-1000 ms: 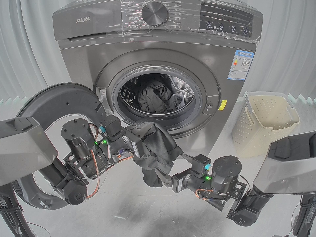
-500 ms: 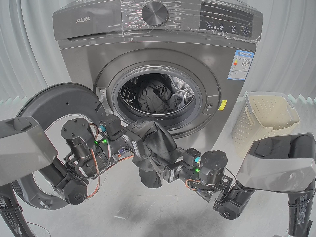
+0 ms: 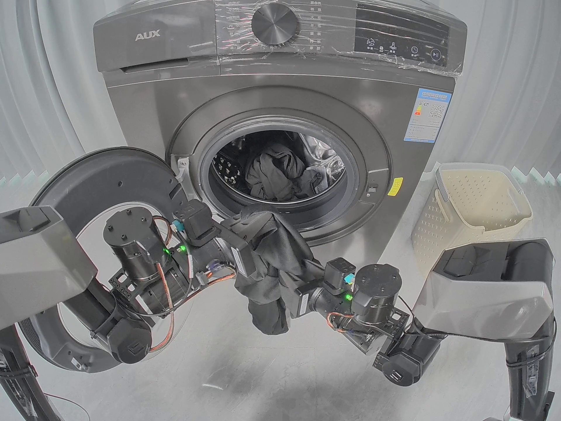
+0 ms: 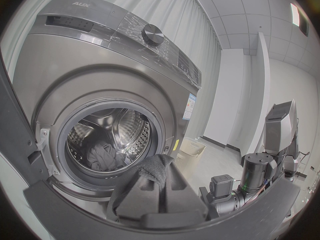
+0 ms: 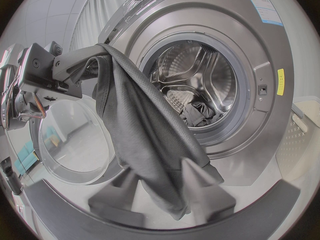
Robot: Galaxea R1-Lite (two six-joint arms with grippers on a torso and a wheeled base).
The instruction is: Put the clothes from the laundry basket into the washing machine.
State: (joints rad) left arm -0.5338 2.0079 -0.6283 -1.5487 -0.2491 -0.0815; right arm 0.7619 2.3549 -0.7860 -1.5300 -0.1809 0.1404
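Dark grey mesh garment (image 3: 283,252) hangs long axis down from L gripper (image 3: 250,229), fingers pinching its top, grey washing machine (image 3: 374,124) drum mouth just beyond; R gripper (image 5: 158,170) fingers spread astride lower end.

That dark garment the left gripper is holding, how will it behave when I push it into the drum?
Probably floppy: the dark garment drapes limply from the left gripper, tail hanging below. Likely light: thin mesh weave. The tail may catch on the rim of the washing machine unless the right gripper lifts it.
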